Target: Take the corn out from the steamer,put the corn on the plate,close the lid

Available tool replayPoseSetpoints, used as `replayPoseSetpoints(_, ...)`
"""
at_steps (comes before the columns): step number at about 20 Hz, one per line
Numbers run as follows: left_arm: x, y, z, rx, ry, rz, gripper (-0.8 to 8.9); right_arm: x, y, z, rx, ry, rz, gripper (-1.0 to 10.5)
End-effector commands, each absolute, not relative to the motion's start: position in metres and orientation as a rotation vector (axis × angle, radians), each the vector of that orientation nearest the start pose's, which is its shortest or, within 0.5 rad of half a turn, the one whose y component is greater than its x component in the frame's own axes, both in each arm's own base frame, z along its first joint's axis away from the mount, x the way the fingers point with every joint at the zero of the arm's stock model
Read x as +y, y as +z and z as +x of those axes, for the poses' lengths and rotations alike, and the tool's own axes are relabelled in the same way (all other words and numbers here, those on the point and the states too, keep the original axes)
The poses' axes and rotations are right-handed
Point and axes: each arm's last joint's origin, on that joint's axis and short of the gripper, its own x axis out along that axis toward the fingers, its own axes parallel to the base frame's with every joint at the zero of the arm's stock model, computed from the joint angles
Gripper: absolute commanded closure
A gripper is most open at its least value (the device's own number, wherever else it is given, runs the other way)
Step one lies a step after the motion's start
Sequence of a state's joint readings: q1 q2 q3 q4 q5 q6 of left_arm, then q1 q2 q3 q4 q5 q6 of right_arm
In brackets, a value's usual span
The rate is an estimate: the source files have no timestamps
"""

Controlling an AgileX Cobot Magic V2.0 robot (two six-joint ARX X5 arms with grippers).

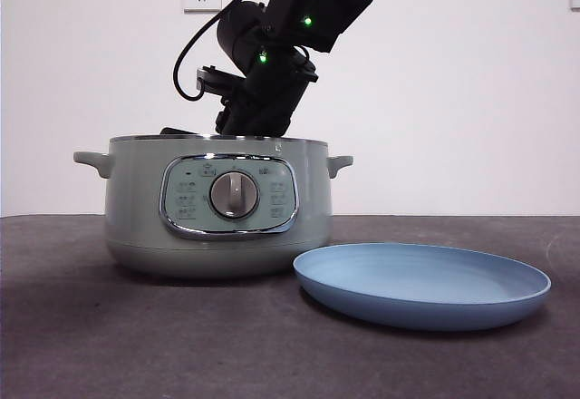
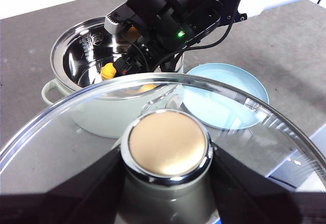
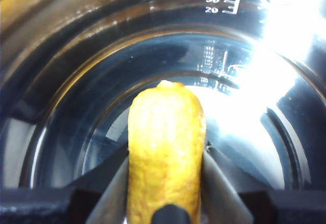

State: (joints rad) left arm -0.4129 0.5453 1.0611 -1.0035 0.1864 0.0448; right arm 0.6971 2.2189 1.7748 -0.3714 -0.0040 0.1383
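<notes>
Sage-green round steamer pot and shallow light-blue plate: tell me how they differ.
The sage-green steamer pot is deep and tall-walled; the light-blue plate is low and shallow. The pot holds the yellow corn cob, gripped by the right gripper; the plate holds nothing. Both are round and stand on the dark table.

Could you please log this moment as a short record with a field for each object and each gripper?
corn: inside the steamer, clamped between the right gripper's jaws
steamer: open, on the table beside the plate
plate: empty, on the table
lid: off the pot, held up by its knob
left gripper: shut on the lid's knob
right gripper: reaching down into the steamer
</notes>
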Motion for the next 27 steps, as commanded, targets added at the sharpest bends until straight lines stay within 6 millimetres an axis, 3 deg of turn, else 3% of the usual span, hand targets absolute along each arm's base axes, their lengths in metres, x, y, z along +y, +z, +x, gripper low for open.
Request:
replayPoseSetpoints(1,-0.029,0.374,0.053,0.423,-0.607,0.103,8.22,0.316,0.183,0.378,0.850,0.588,-0.172,9.6)
replayPoseSetpoints(4,-0.029,0.374,0.053,0.425,-0.605,0.104,8.22,0.316,0.190,0.378,0.825,0.593,-0.162,9.6)
replayPoseSetpoints(6,-0.029,0.374,0.053,0.424,-0.604,0.104,8.22,0.313,0.217,0.375,0.763,0.604,-0.148,9.6)
replayPoseSetpoints(9,-0.029,0.375,0.053,0.408,-0.604,0.101,8.22,0.301,0.272,0.362,0.649,0.625,-0.124,9.6)
replayPoseSetpoints(14,-0.030,0.380,0.055,0.351,-0.604,0.095,8.22,0.255,0.361,0.317,0.576,0.610,-0.158,9.6)
replayPoseSetpoints(18,-0.032,0.385,0.060,0.296,-0.605,0.089,8.22,0.212,0.402,0.274,0.634,0.612,-0.236,9.6)
replayPoseSetpoints(22,-0.036,0.385,0.068,0.314,-0.605,0.091,8.22,0.184,0.412,0.259,0.668,0.571,-0.247,9.6)
replayPoseSetpoints(24,-0.038,0.385,0.073,0.318,-0.605,0.092,8.22,0.172,0.402,0.257,0.704,0.541,-0.248,9.6)
replayPoseSetpoints(27,-0.040,0.388,0.078,0.294,-0.606,0.089,8.22,0.160,0.364,0.258,0.757,0.510,-0.240,9.6)
